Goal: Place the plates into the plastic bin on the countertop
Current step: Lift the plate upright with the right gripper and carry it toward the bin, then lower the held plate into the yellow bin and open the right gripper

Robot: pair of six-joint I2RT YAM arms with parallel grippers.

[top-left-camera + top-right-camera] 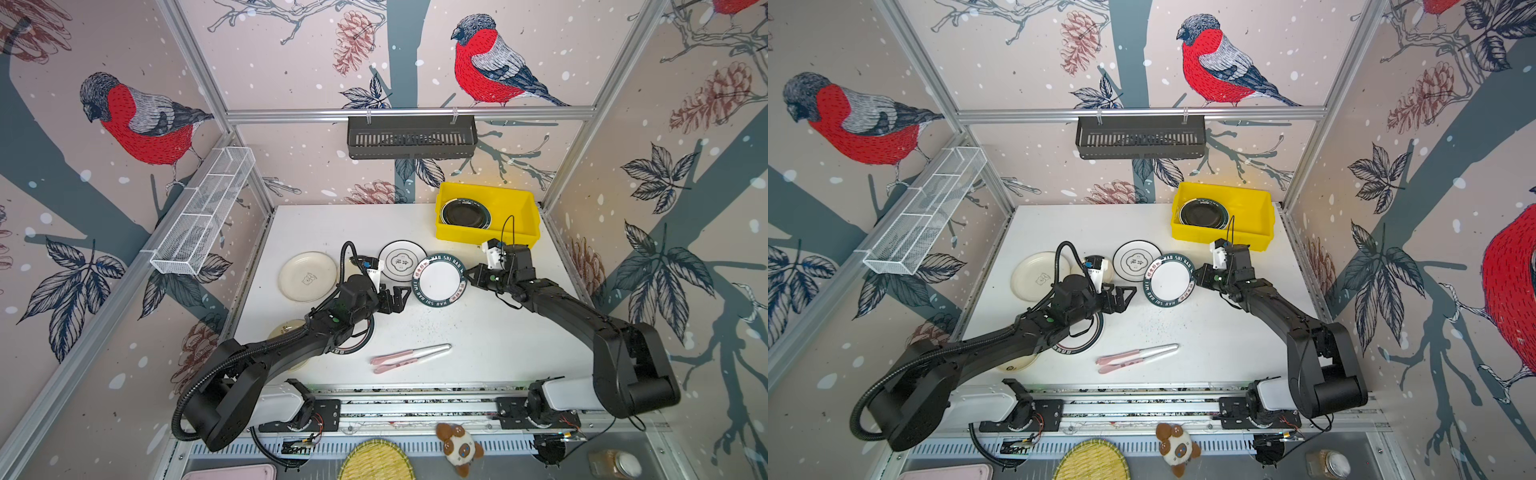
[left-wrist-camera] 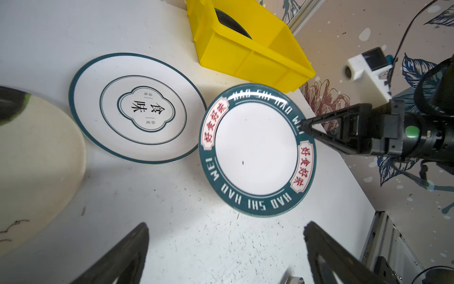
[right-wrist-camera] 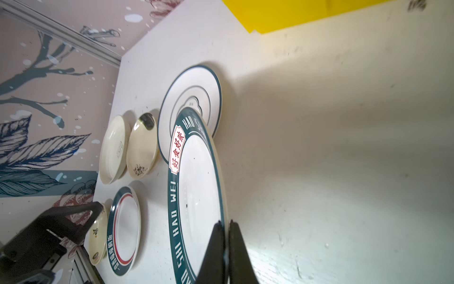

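Observation:
My right gripper (image 1: 466,272) (image 3: 225,222) is shut on the right edge of a white plate with a broad teal lettered rim (image 1: 439,284) (image 2: 256,150), which tilts above the countertop (image 1: 478,332). My left gripper (image 1: 401,293) (image 2: 227,225) hangs open and empty just left of that plate. The yellow plastic bin (image 1: 515,216) (image 2: 245,56) stands at the back right with a black plate (image 1: 465,213) inside. On the counter lie a thin-rimmed white plate (image 1: 402,260), a cream plate (image 1: 307,276), and three plates partly under the left arm (image 1: 357,345) (image 1: 286,330).
Pink-handled utensils (image 1: 409,357) lie near the front of the counter. A black slotted basket (image 1: 411,137) hangs on the back wall and a white wire shelf (image 1: 203,212) on the left wall. A woven mat (image 1: 376,461) and plush toy (image 1: 459,449) sit below the front rail.

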